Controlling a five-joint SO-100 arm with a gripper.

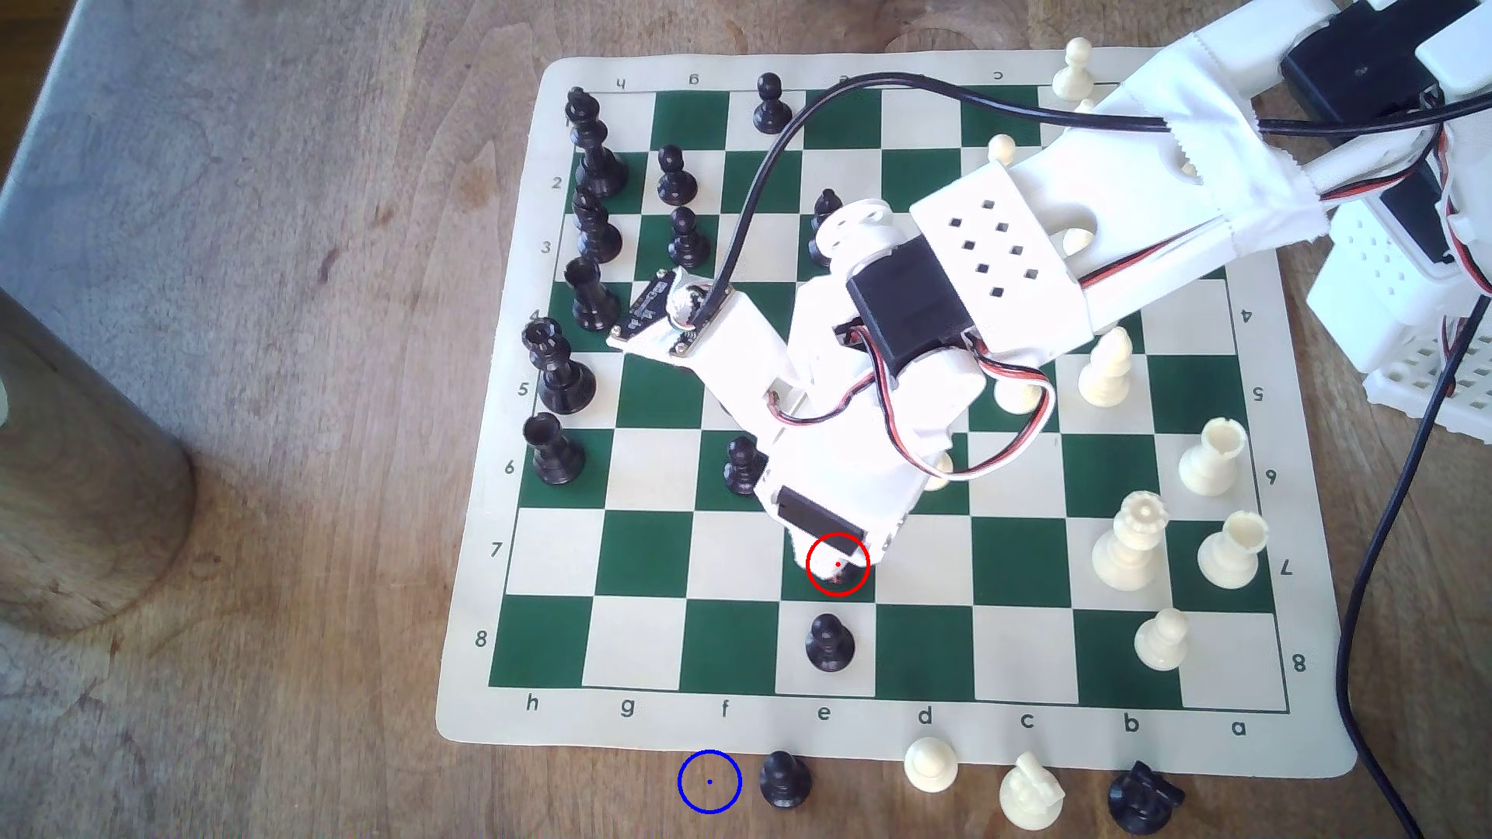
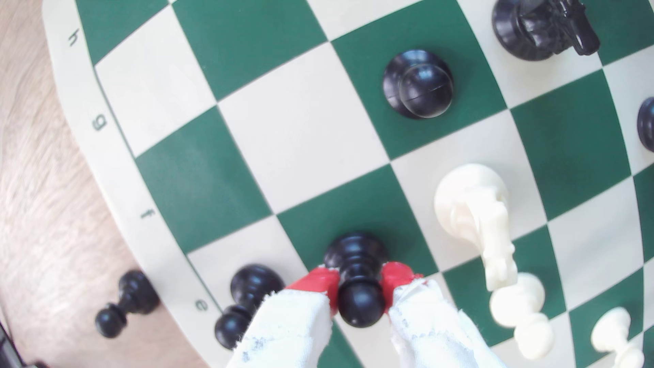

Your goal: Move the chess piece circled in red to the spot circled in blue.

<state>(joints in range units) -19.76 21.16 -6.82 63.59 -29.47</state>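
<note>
Gripper (image 2: 359, 288) pinching the black pawn (image 2: 357, 279) at its collar, red fingertips (image 2: 320, 281) pressing in from both sides, white cloth wrapping the fingers behind them. Pawn's base sitting over a green square of the chess mat (image 2: 106, 148); cannot tell whether touching it or just lifted. In the exterior view, gripper (image 1: 838, 565) pointing down onto the red ring (image 1: 837, 565) on the green square at file e, row 7, pawn itself hiding under the arm (image 1: 1001, 266).

Relative to the gripper, exterior view:
- Second black pawn (image 1: 829, 643) standing one square nearer the mat's lettered edge, same file, just beyond the fingertips.
- Blue ring (image 1: 709, 781) lying past that edge on bare wooden table (image 1: 242, 403), off toward the exterior view's left of the gripper, well apart.
- Another black pawn (image 1: 783, 779) standing on the wood just beside the blue ring, between ring and gripper's file.
- White pawn (image 1: 930, 763), white knight (image 1: 1030, 792) and black knight (image 1: 1142, 797) sitting off the mat along the same edge, toward the exterior view's right.
- Black pawn (image 1: 743, 464) standing close beside the gripper body, further up the board.

Wrist view: white knight (image 2: 474, 216) standing just beside the fingertips, neighbouring black pawn (image 2: 247, 300) near the other side.
</note>
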